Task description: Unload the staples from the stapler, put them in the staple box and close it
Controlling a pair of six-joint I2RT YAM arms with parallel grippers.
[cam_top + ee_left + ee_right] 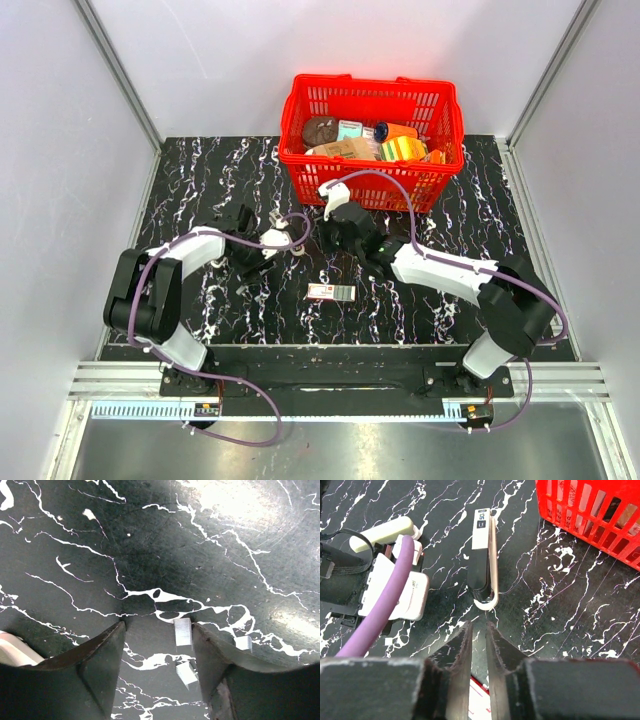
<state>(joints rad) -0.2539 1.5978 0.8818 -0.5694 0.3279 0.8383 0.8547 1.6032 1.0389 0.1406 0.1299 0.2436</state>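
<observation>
1. The stapler [482, 555] is seen lying flat on the black, white-veined desk [200, 180]. Its dark body is topped by a pale strip. It is placed beside the left arm's wrist and near the red basket [300, 110].
2. The right pincer [479, 627] is held low, just short of the stapler's rounded end, which is not touched. Its jaws are drawn narrow, with only a thin slit of desk shown between them, and nothing is gripped.
3. The left pincer [159, 630] is lowered close to the desk, with its jaws set moderately wide and nothing clamped.
4. Three short staple strips [183, 631] are found loose on the desk in the left wrist view.
   - One is set between the jaws, just beside the finger [210, 655] on the right of that view; whether it is touched cannot be told.
   - A second [186, 672] is placed nearer the camera.
   - A third [243, 642] is left outside the jaws.
5. A small red and white box [331, 292] is laid on the desk between the arms.
6. The basket is filled with assorted packages, and a purple cable [385, 615] is run along the left arm's wrist.
</observation>
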